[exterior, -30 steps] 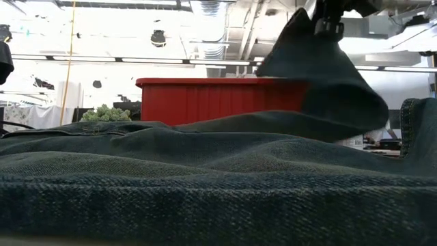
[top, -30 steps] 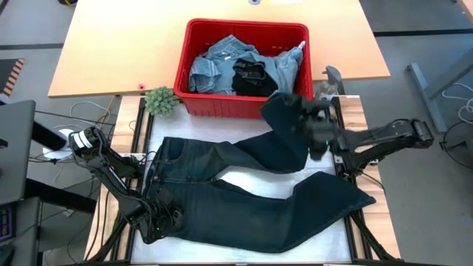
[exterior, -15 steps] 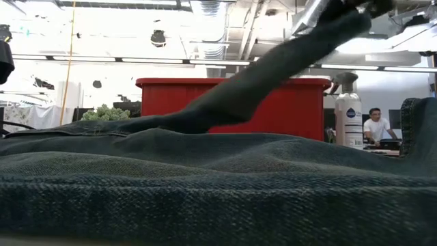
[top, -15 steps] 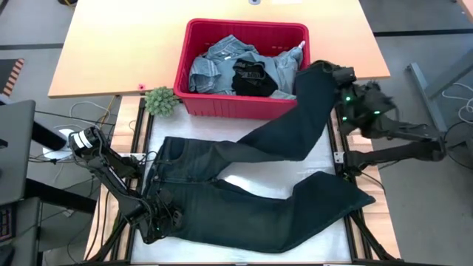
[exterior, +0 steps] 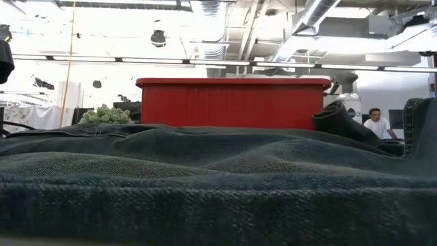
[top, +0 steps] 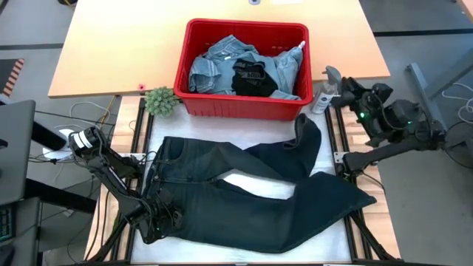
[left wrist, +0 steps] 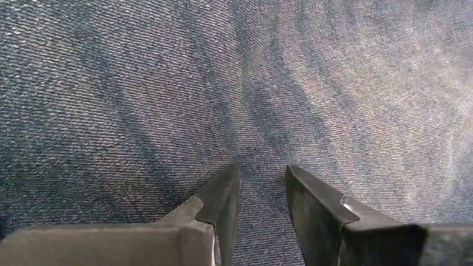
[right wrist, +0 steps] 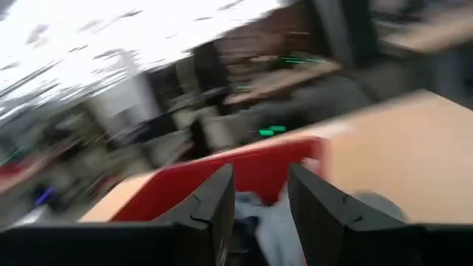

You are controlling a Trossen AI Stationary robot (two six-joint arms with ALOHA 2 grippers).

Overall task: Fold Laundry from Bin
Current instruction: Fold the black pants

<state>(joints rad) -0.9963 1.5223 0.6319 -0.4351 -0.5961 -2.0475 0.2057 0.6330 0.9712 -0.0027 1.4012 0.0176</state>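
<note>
Jeans: I see dark jeans [top: 244,196] spread flat on the bench [top: 96,59], just in front of the red bin [top: 244,109]; waistband toward my left arm, legs running rightward.
Right end effector [top: 347,87]: lifted beside the bin's right end, fingers parted and empty; the upper leg's bunched cuff lies just inboard of it, nearest this arm.
Left end effector [left wrist: 262,193]: pressed onto denim near the waistband, fingers narrowly apart; grip uncertain.
Bin: more laundry [top: 244,68] inside.

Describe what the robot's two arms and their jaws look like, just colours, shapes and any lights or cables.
Both arms are dark, jointed links. The right arm carries small green lights near its wrist. The left arm has a pale round joint at its base with black cables beside it. Each gripper ends in two flat, dark grey, wedge-shaped jaws.
</note>
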